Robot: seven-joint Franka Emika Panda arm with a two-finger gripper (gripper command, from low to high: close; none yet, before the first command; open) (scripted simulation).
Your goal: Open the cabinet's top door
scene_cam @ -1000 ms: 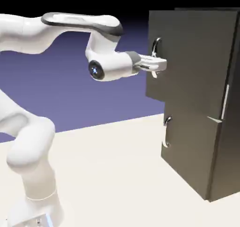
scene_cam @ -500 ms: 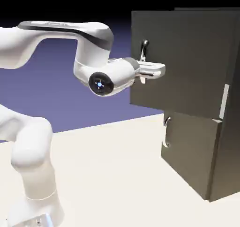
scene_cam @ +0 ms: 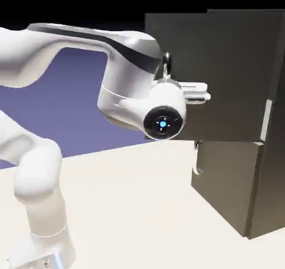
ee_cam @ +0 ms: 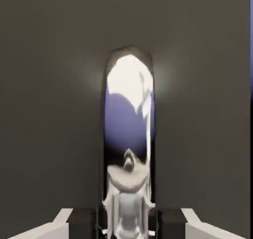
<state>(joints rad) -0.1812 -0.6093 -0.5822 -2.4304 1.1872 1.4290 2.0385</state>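
Pinched the curved silver bar handle (ee_cam: 128,149) with the white two-finger pincer (ee_cam: 127,222) for pulling leverage, leaving the tall dark grey top door (scene_cam: 222,73) swung outward toward nine o'clock from the dark box-shaped cabinet (scene_cam: 273,168).

One cabinet (scene_cam: 245,68) — two doors, two handles.

exterior view: fixed, off to the arm's side, mid distance; cabinet (scene_cam: 245,123) at 3 o'clock, floor (scene_cam: 139,207) below.
hand view: on the hand, faces the top door (ee_cam: 49,109) square-on, very close; handle (ee_cam: 129,144) from centre to 6 o'clock.
shared: top door (scene_cam: 222,68), handle (scene_cam: 166,62).
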